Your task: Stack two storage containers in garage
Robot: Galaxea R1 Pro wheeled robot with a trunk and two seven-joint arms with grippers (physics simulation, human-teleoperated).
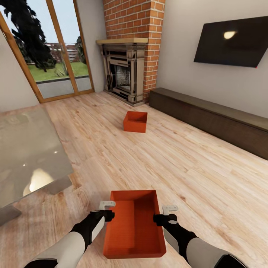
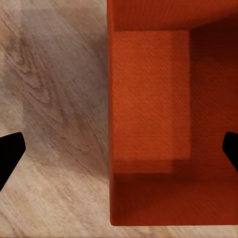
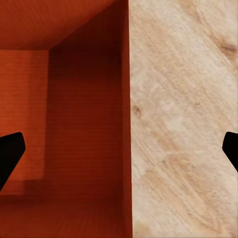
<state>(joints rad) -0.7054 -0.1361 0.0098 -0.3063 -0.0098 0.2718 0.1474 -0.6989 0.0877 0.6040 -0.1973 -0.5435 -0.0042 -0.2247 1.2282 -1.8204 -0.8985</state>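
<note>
The near storage container [image 1: 134, 227] sits on the wood-plank floor [image 1: 175, 160] between our two grippers — our left gripper [image 1: 107, 210] over its left wall, our right gripper [image 1: 166, 214] over its right wall. In the left wrist view, our left fingertips [image 2: 11, 153] stand wide apart, one out over the planks, one over the tub's inside; the right fingertips [image 3: 10, 156] straddle the other wall [image 3: 126, 119] the same way. Neither grips anything. Beyond our grippers, well apart, the second storage container [image 1: 135, 121] rests on the planks before the brick fireplace [image 1: 126, 70] — a long dark cabinet [image 1: 212, 117] to its right, a black screen [image 1: 232, 41] above.
</note>
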